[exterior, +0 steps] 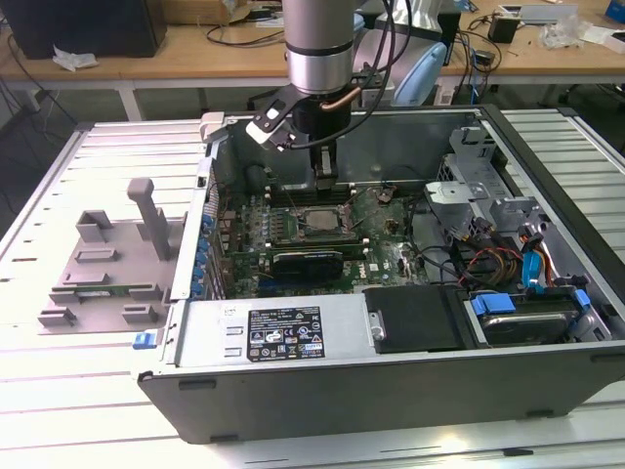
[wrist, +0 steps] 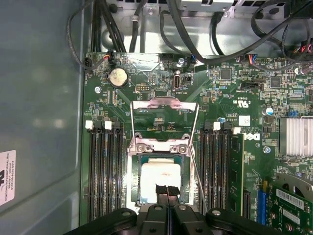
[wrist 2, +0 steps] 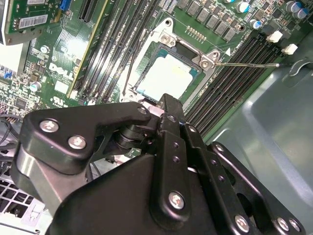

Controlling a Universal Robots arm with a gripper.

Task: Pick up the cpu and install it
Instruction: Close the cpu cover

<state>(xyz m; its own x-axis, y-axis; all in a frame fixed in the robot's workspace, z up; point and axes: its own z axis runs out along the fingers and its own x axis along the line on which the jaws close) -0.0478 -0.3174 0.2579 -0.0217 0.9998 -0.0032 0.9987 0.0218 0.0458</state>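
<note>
The cpu [wrist: 157, 172], a small square chip with a silvery-white top, lies flat in the motherboard socket [wrist: 134, 183] inside the open computer case. It also shows in the exterior view as the cpu [exterior: 314, 221] and in the second wrist view as the cpu [wrist 2: 164, 76]. The socket's metal load plate [wrist: 164, 120] stands flipped open beyond the chip, with its thin lever [wrist: 195, 169] raised beside it. My gripper [wrist: 167, 190] hangs just above the chip's near edge. Its fingers are shut together with nothing between them. From outside, the gripper [exterior: 325, 186] hovers over the board [exterior: 381, 259].
Black memory slots [wrist: 100, 166] flank the socket on both sides. A grey tray [exterior: 107, 264] with upright pegs sits at the exterior view's left of the case. The power supply [exterior: 283, 332], drive bays [exterior: 508, 244] and loose cables [wrist: 195, 29] crowd the case.
</note>
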